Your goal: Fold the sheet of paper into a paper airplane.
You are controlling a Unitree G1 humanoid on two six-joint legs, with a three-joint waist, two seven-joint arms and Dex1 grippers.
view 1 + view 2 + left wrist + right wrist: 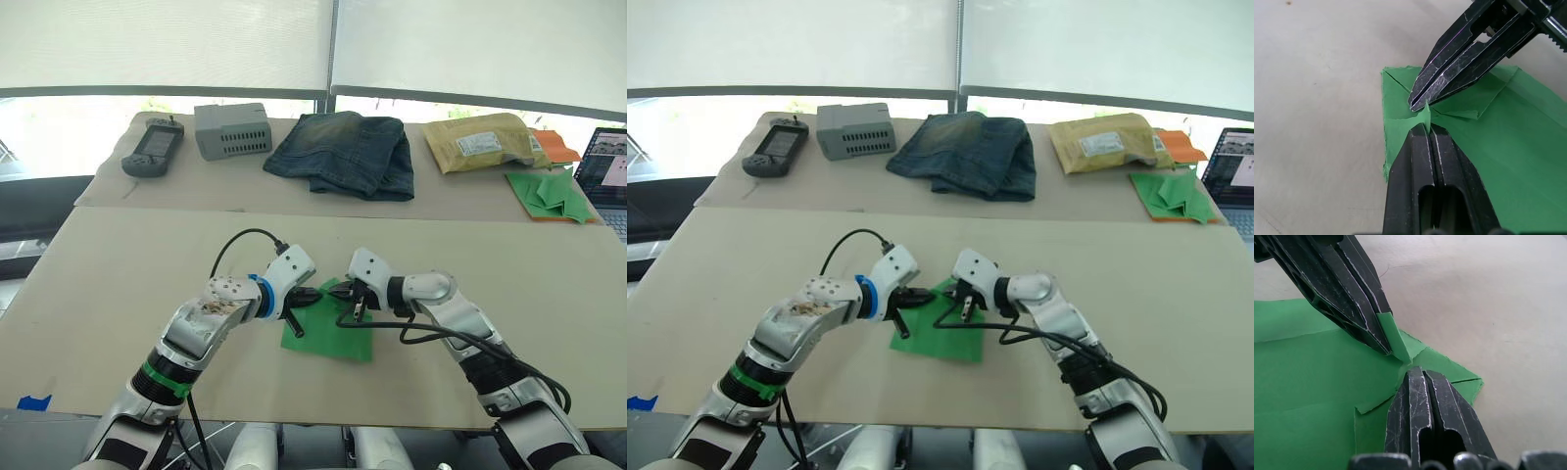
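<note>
The bright green sheet of paper (328, 335) lies flat on the near table, with creased corner flaps at its far edge (1459, 98). My two grippers are almost tip to tip over that edge. The left gripper (1426, 128) is shut on a small raised flap of the paper, which stands up between its fingertips. The right gripper (1411, 371) is shut too, and its tip rests on the sheet at the foot of that flap, close to the left one. From the head, the left gripper (315, 294) comes in from the left and the right gripper (345, 292) from the right.
On the far table lie a black handheld controller (152, 149), a grey box (231, 130), blue jeans (345, 152), a yellow padded envelope (485, 142) and a heap of green paper pieces on an orange sheet (551, 191). A laptop (607, 171) sits at the right edge.
</note>
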